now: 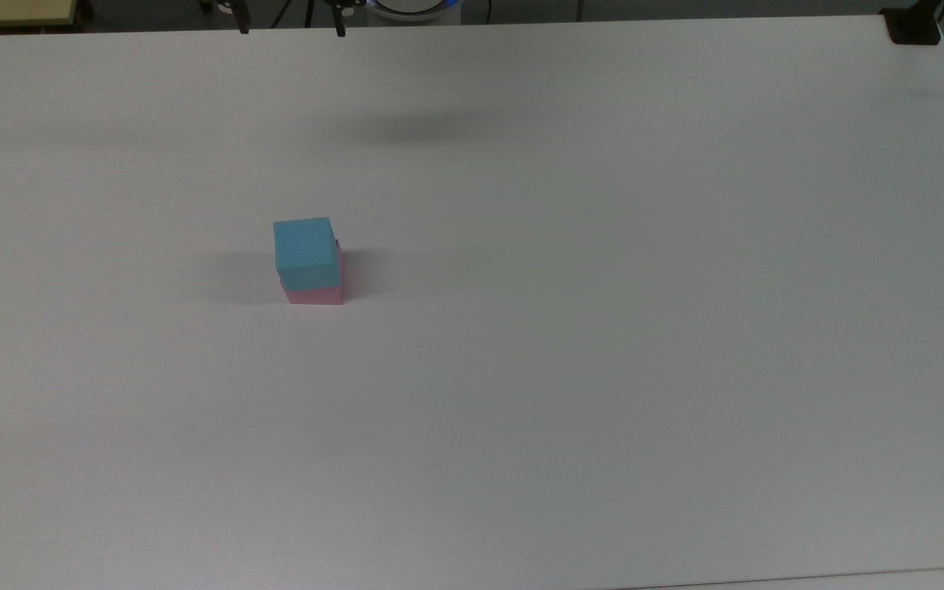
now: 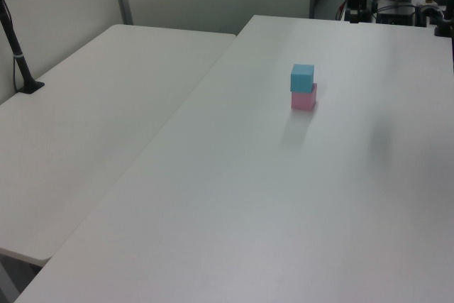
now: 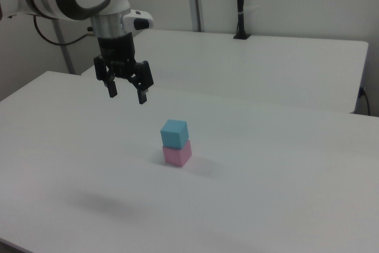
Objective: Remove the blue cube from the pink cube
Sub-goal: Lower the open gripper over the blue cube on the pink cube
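Observation:
The blue cube (image 1: 304,244) sits on top of the pink cube (image 1: 316,295), a little left of the middle of the white table (image 1: 603,328) in the top view. The stack is upright, with the blue cube (image 3: 174,133) shifted slightly off the pink cube (image 3: 177,154). My gripper (image 3: 127,98) hangs open in the air, above and to the right view's left of the stack, touching nothing. Its two black fingertips (image 1: 242,27) poke in at the top view's upper edge. In the left view the blue cube (image 2: 302,77) and pink cube (image 2: 303,99) stand alone.
A second white table (image 2: 106,104) adjoins this one, with a black post (image 2: 18,51) clamped to it; the post (image 3: 240,4) stands behind in the right view. A black clamp (image 1: 913,27) sits at the top view's upper right corner.

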Robot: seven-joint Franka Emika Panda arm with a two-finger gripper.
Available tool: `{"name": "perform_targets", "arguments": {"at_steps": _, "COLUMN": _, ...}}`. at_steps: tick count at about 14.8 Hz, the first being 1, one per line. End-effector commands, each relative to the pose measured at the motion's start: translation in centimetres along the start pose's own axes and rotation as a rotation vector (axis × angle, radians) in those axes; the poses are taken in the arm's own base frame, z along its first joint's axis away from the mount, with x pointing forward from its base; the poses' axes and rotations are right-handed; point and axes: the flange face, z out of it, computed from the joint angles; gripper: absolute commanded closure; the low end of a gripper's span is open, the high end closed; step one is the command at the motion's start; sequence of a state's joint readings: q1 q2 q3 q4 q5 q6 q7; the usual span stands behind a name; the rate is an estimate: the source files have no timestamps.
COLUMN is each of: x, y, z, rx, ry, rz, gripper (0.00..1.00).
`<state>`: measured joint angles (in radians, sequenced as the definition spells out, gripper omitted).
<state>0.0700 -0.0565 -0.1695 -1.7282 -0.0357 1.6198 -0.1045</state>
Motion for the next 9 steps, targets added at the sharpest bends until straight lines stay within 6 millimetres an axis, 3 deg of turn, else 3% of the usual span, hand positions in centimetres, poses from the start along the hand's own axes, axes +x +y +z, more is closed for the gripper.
{"name": "perform_targets", "arguments": {"at_steps": 1, "x": 1.0, "y": -0.8, "z": 0.5, "rx": -0.02, "ry": 0.004, "rz": 0.003, "gripper": 0.0}}
{"name": "perform_targets", "arguments": {"at_steps": 6, "x": 1.7, "y": -0.8, "z": 1.1, "rx": -0.015, "ry": 0.003, "rz": 0.004, "gripper": 0.0}}
{"name": "perform_targets", "arguments": {"at_steps": 9, "x": 4.6, "y": -1.0, "z": 2.3, "rx": -0.02, "ry": 0.006, "rz": 0.008, "gripper": 0.0}}
